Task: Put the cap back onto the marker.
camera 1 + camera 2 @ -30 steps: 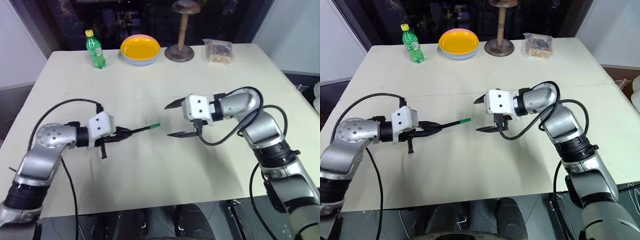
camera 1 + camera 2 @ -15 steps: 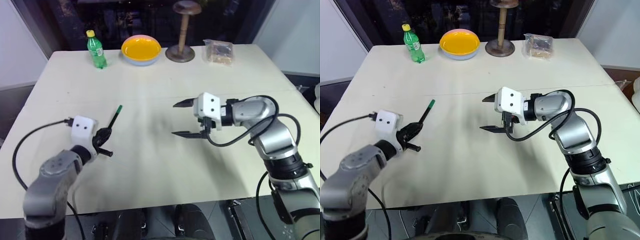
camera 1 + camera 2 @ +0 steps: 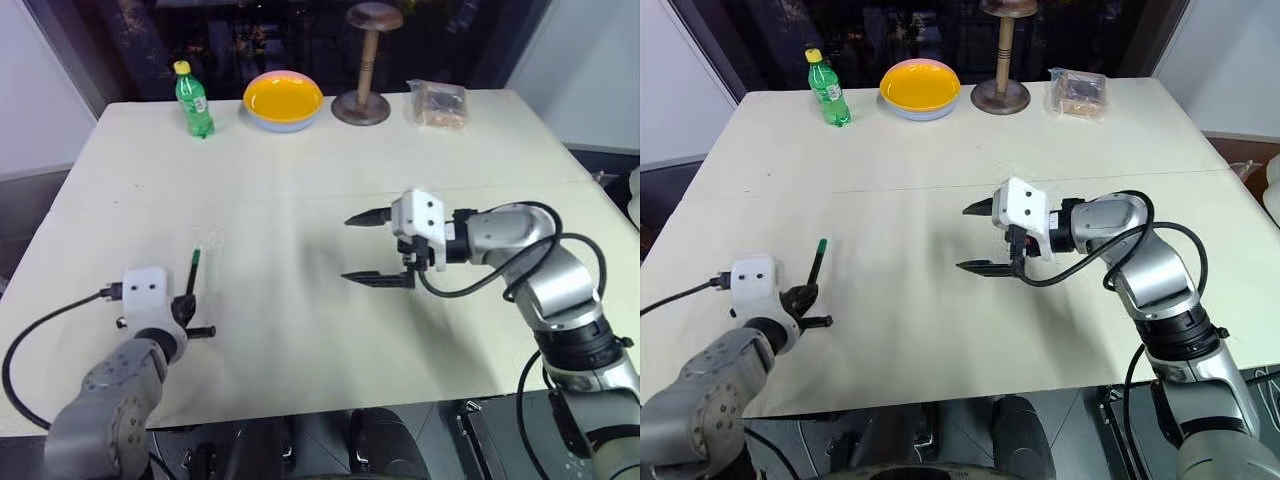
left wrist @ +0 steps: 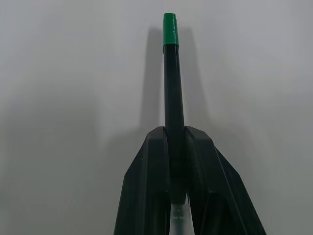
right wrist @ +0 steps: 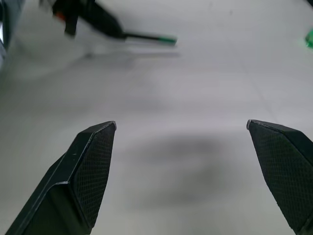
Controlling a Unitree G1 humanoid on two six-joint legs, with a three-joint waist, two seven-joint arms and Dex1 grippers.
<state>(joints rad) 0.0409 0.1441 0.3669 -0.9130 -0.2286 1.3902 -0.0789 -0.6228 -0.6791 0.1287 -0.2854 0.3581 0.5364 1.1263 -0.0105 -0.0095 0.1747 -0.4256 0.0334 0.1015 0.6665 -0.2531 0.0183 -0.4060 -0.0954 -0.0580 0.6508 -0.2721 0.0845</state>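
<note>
The marker [image 3: 192,274] stands in the lower left of the head view, a thin black stick with its green end [image 4: 170,32] pointing up and away over the pale table [image 3: 300,190]; the green end looks capped; the left gripper [image 3: 186,305] is clamped tight on its black shaft, both fingers [image 4: 149,191] pressed against it; the right gripper [image 3: 372,247] hangs at centre right of the frame above the table, well apart from the marker, its two fingers [image 5: 85,169] spread wide with nothing between them; along the upper edge stand a green bottle [image 3: 191,99], a yellow bowl [image 3: 283,99], a wooden stand [image 3: 362,60] and a clear bag [image 3: 437,103].
</note>
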